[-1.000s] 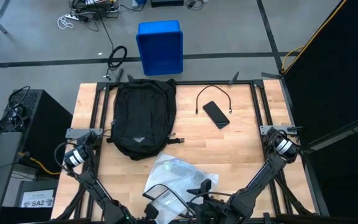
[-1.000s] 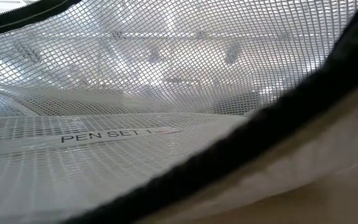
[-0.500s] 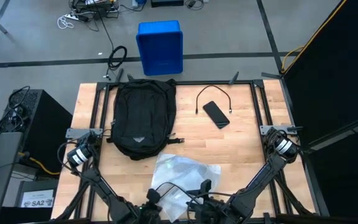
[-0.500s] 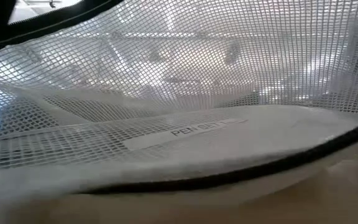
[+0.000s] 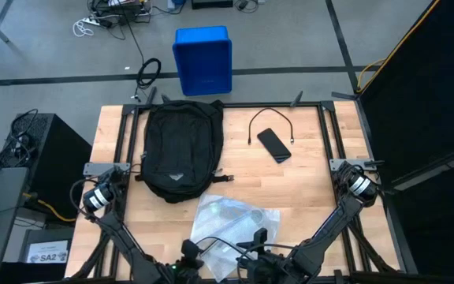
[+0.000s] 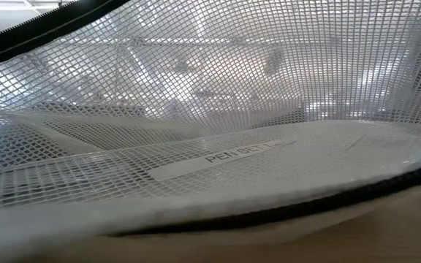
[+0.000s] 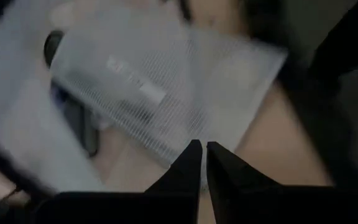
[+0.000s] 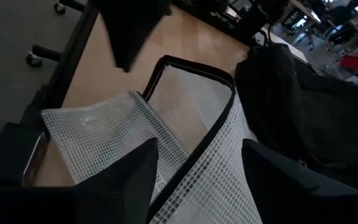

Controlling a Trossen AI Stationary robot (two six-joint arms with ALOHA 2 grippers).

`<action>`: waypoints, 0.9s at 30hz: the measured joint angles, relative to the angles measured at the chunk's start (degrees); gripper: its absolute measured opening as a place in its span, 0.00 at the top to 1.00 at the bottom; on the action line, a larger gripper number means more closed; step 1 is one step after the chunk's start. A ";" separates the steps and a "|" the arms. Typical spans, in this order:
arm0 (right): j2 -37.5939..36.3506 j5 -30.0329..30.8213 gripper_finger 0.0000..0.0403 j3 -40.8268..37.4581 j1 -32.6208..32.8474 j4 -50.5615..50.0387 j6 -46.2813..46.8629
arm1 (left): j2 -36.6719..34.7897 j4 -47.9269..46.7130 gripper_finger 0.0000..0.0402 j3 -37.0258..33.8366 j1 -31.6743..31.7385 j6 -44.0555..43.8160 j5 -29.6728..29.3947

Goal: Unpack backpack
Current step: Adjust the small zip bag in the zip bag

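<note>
Between the spread jaws of the right gripper (image 8: 197,180), a white mesh pouch (image 5: 228,222) is seen, shifted slightly within the last second. The left gripper (image 7: 202,155) is clenched empty. Beyond both, the backpack (image 5: 181,148) lies on the counter (image 5: 306,177); unpacking appears underway.

Robotics lab or workshop: grey concrete floor (image 5: 46,47), loose cable tangle (image 5: 105,16), blue plastic bin (image 5: 202,59), black-framed wooden worktable (image 5: 306,185).

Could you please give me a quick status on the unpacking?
Left end effector shut; right end effector open over mesh pouch. Backpack flat, untouched. Phone and cable already out.
</note>
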 joint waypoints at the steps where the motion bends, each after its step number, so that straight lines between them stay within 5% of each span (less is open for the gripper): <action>1: 0.00 -0.03 0.49 0.00 -0.08 0.01 -0.08 | 0.00 2.21 1.00 0.07 0.03 1.36 0.91; 5: 0.00 -0.02 0.49 0.00 -0.40 1.14 -0.98 | 0.85 6.42 1.00 0.08 1.59 4.66 4.68; 18: 0.00 -0.87 0.54 0.00 -0.19 2.98 -4.42 | 2.12 -0.13 1.00 0.03 6.26 4.89 8.22; 27: 0.35 -14.48 0.56 0.00 0.18 17.13 -15.43 | 1.71 -10.65 1.00 4.97 3.81 -0.70 5.72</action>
